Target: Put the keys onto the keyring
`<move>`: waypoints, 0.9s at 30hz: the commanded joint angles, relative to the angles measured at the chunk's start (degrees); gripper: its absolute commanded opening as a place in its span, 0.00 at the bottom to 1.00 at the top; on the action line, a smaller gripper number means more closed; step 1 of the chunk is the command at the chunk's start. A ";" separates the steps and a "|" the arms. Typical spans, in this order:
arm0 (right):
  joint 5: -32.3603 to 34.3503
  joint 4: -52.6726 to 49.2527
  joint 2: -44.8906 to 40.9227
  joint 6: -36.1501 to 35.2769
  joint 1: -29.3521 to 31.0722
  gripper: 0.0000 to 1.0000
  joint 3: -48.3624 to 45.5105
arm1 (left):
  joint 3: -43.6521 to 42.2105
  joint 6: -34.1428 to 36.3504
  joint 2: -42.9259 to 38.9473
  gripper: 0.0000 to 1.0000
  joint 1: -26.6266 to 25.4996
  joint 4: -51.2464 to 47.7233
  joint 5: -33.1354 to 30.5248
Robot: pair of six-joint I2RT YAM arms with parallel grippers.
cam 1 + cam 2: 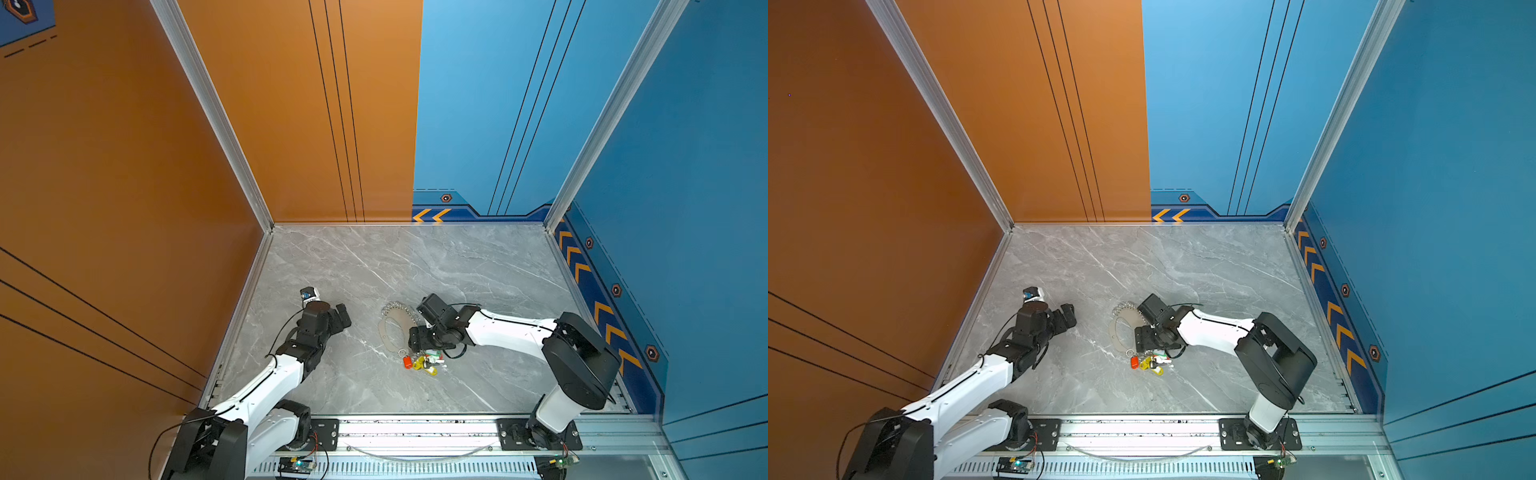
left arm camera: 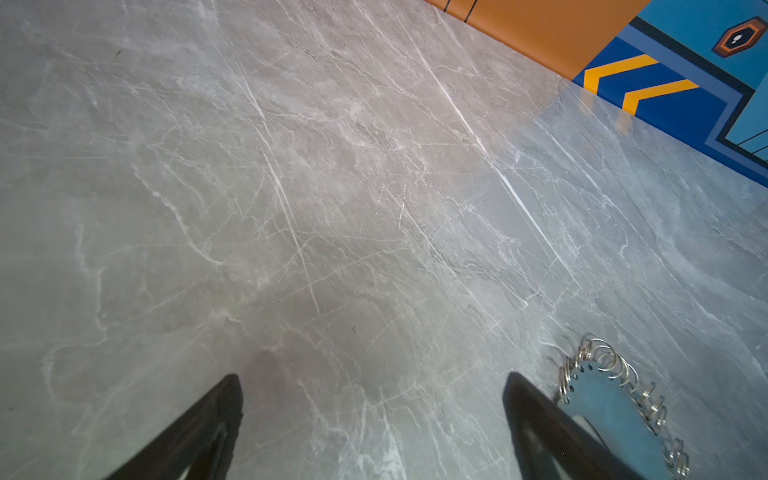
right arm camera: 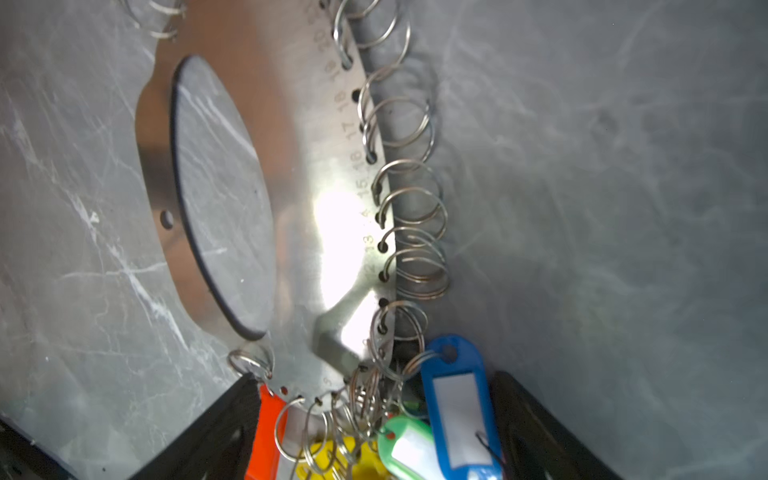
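While the right gripper [image 1: 415, 338] sits low at the keyring [image 1: 397, 319] mid-table, both top views show the keys [image 1: 422, 362] bunched against the plate's near end. I spot no coloured tag lying apart on the table [image 1: 332, 270]. Left gripper [image 1: 343, 318] is well off to the left, holding nothing.

Left wrist: left gripper [image 2: 372, 378] has its fingers [image 2: 216, 424] wide apart over bare marble. The keyring's far end [image 2: 602, 395] lies just beside one finger (contact not discernible).

Right wrist: right gripper [image 3: 376, 376] has its fingers [image 3: 220, 424] apart, one on each side of the bunch. The red tag [image 3: 266, 432] lies against one finger and the blue tag [image 3: 457, 407] near the other, with no visible clamp. The blue, green [image 3: 405, 449] and yellow [image 3: 370, 465] tags hang in a tangle of small rings [image 3: 415, 124] at the plate's edge holes. Blue looks threaded; the tangle hides which hole takes the rest. Most edge rings carry nothing.

My read: threading is mostly or wholly done. What's left is confirming each key is hooked, then backing the gripper off.
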 commanded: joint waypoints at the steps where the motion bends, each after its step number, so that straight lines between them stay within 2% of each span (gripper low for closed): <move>1: 0.51 -3.26 -2.35 0.45 -0.36 0.82 -0.78 | 1.48 -0.18 0.06 0.98 0.54 0.31 0.76; 7: 1.96 -3.46 -4.31 -1.86 -3.40 0.74 0.70 | 1.53 -0.18 0.02 0.98 0.54 0.27 0.95; 14: 3.02 -3.42 -1.69 -5.57 -6.61 0.50 2.48 | 1.59 -0.05 -0.02 0.98 0.54 0.36 1.15; 16: 3.40 -3.40 -0.97 -6.42 -7.26 0.47 2.73 | 1.66 -0.05 0.17 0.98 0.54 0.35 1.11; 20: 3.75 -3.40 0.83 -7.57 -6.88 0.42 3.42 | 1.75 -0.05 0.56 0.98 0.54 0.37 1.07; 27: 3.60 -3.40 3.86 -7.94 -4.38 0.41 4.77 | 2.00 -0.07 1.20 0.98 0.68 0.37 1.12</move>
